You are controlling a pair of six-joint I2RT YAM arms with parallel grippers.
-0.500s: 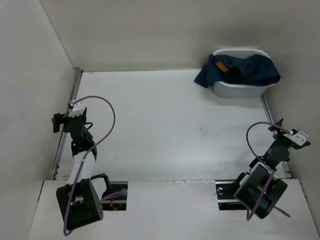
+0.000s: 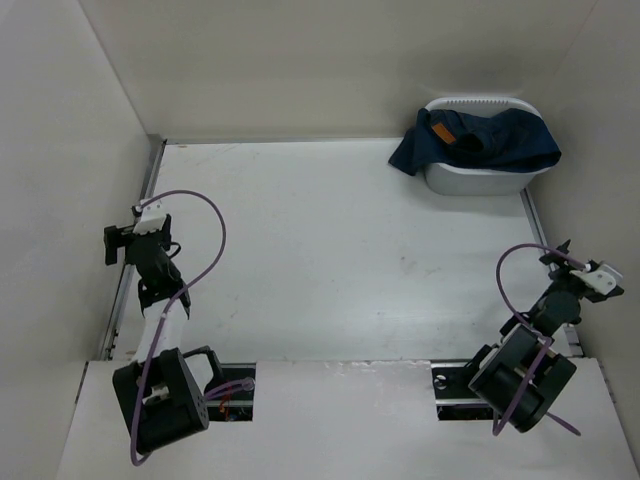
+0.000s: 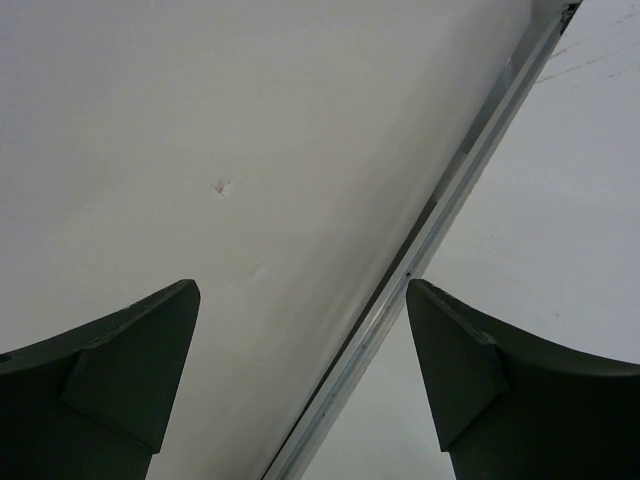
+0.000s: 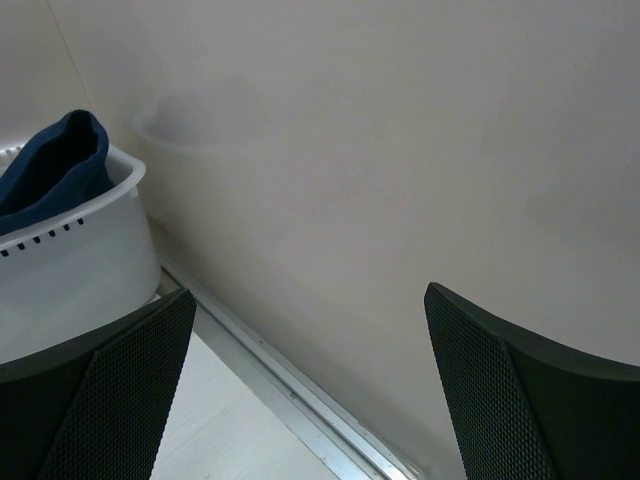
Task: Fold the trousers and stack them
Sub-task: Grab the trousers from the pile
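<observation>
Right end effector spread, trousers in basket

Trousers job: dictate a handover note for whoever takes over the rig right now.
Left tool: open, empty, near the left wall.
Right tool: open, empty, near the right wall.
Trousers: bunched in the white basket at the far right corner of the table, partly draped over its rim.
Done: nothing yet.
Left: lift them out, fold, stack.

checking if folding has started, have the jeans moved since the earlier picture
No. The trousers lie in the white basket just as before, with the same corner hanging over its left rim.
</observation>
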